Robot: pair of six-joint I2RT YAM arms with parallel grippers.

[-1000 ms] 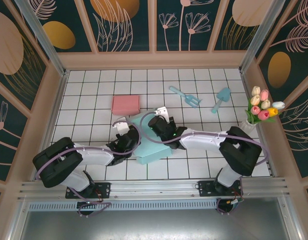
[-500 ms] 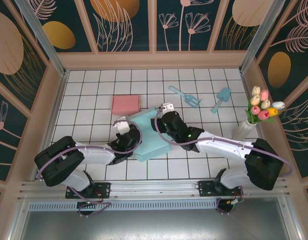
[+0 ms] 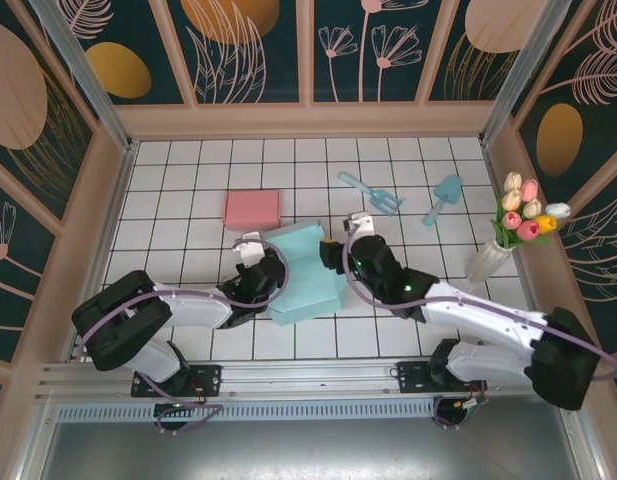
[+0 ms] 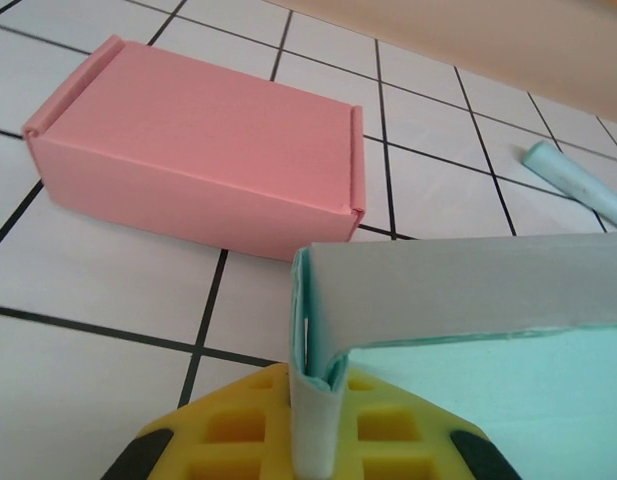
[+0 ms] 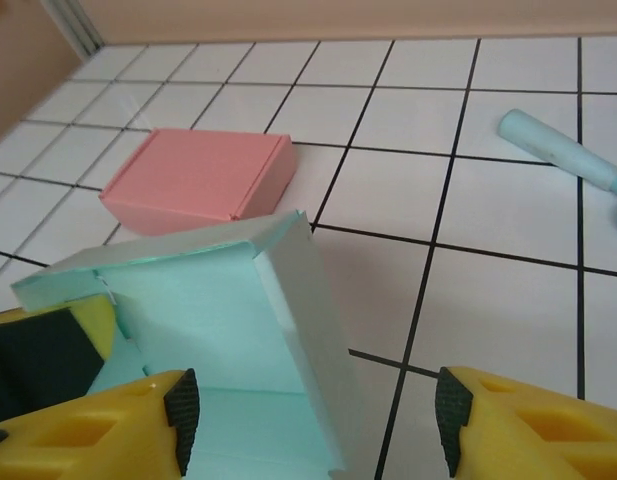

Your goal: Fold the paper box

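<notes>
On our left side, the left arm lies low over the counter (image 3: 178, 200), elbow bent back near its base and forearm stretched toward the middle. The left tool (image 4: 313, 440) is clamped narrow on an upright wall of the teal paper box (image 3: 308, 275), right at a corner edge. The thin paper stands up between the yellow pads (image 4: 228, 430). Ahead of that tool and a bit to its left sits the pink box (image 4: 198, 150), closed, with a strip of bare tile between it and the teal one. There's plenty of free tile off to the tool's left, and more beyond the pink box.

The paper box is half-formed and lies between the two tools, with one wall up and its inside open toward the right tool (image 5: 316, 415). That tool is spread wide, with the end of a raised flap standing between its fingers. We can't see either pad touching the paper, and its right-hand finger (image 5: 528, 430) hangs over bare tile. The right arm runs in a long, low diagonal from its base, with the wrist turned toward the box.

Ahead and right of that tool lie a teal rake (image 3: 371, 192) and scoop (image 3: 443, 198), well apart from the box. Far off to its right is the vase of tulips (image 3: 508, 230), at the counter's edge.
</notes>
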